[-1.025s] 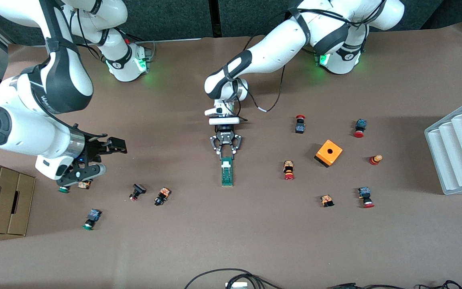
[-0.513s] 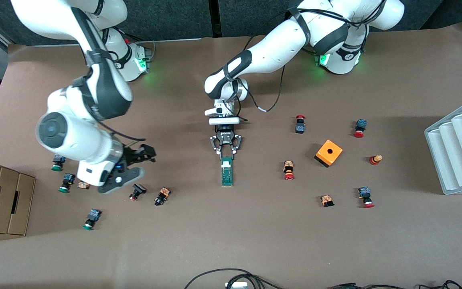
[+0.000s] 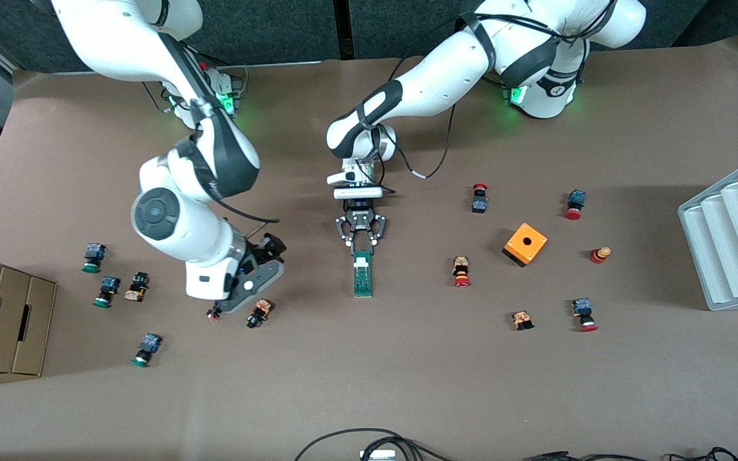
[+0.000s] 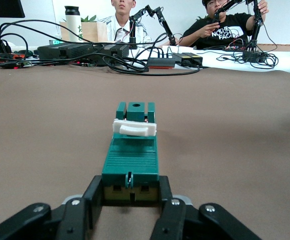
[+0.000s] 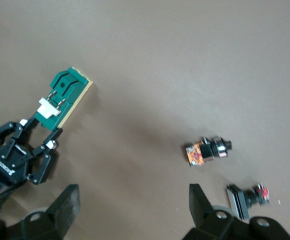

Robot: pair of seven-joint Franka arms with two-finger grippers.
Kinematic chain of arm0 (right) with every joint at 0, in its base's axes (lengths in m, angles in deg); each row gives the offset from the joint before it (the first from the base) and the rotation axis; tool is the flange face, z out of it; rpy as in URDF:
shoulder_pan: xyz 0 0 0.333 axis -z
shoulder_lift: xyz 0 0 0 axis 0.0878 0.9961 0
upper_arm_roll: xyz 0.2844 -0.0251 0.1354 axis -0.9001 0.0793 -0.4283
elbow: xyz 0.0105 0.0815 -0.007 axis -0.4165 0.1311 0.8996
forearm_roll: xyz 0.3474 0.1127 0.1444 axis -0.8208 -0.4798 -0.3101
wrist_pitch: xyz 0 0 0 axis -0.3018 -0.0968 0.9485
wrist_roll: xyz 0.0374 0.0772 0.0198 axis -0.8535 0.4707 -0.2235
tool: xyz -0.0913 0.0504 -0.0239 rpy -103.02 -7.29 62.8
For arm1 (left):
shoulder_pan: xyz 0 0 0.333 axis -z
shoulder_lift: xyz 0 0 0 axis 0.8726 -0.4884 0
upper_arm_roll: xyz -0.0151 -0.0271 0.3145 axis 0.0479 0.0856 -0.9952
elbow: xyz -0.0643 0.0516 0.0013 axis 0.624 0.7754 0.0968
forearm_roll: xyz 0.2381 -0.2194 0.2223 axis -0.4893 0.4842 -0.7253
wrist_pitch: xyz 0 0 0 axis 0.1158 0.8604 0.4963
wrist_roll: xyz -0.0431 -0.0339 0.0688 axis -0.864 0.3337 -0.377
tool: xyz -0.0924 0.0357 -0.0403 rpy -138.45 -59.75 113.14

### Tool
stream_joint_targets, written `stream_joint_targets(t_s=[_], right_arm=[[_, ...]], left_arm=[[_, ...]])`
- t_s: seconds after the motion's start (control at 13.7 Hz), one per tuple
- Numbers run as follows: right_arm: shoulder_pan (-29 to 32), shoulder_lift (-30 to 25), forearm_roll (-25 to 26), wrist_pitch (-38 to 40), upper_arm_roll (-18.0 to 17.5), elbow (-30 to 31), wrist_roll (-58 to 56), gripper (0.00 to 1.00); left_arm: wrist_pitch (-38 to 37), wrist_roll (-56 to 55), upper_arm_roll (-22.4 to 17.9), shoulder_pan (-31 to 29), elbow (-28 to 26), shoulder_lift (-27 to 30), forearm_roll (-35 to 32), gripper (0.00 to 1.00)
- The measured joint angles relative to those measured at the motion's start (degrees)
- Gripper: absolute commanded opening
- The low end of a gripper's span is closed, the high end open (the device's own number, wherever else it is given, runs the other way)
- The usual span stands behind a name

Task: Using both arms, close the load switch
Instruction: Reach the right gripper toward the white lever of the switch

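Load switch (image 3: 362, 274) lies flat on the brown tabletop (image 3: 407, 384) midway between my two bases, a narrow dark-green block with its white lever (image 3: 361, 260) at the end toward my left tool. In the front view, my left tool (image 3: 360, 246) is down at that end, its fingers clamped on the switch. My right tool (image 3: 255, 282) hangs over the tabletop toward the right arm's end from the switch, fingers spread apart with nothing between them, above a black push button with a red cap (image 3: 214, 312) and just beside an orange-and-black button (image 3: 259, 313). An orange cube with a hole (image 3: 525, 244) sits well apart from the switch toward the left arm's end, with red-capped buttons scattered around it.

In the left wrist view, the switch (image 4: 131, 162) stretches away from me along the tabletop (image 4: 45, 130), its end gripped between my two black fingers (image 4: 92, 197). The white lever (image 4: 134, 128) lies across its top near the gripped end.

In the right wrist view, my own fingers (image 5: 69, 201) stand wide apart, holding nothing. Past them I see the switch (image 5: 64, 95) flat on the tabletop (image 5: 195, 60) with my left tool (image 5: 49, 136) closed on its end. The orange-and-black button (image 5: 207, 149) and the black button (image 5: 247, 197) lie near my fingertips, apart from the switch.
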Motion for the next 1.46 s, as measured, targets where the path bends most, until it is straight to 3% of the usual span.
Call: stream_joint_targets(t_s=[0.44,1.03,1.46], right_arm=[[-4.1,5.0,0.0,-7.0,0.1,0.0,-8.9,0.98],[-9.4,8.1,0.1,-10.3,0.1,-0.1,-9.7,0.99],[-10.0,9.7,0.3,-12.8,0.3,-0.1,-10.4,0.99]], left_arm=[[0.0,0.0,0.0,0.0,0.0,0.0,0.0,0.33],[0.0,0.0,0.0,0.0,0.0,0.0,0.0,0.33],[0.0,0.0,0.0,0.0,0.0,0.0,0.0,0.33]])
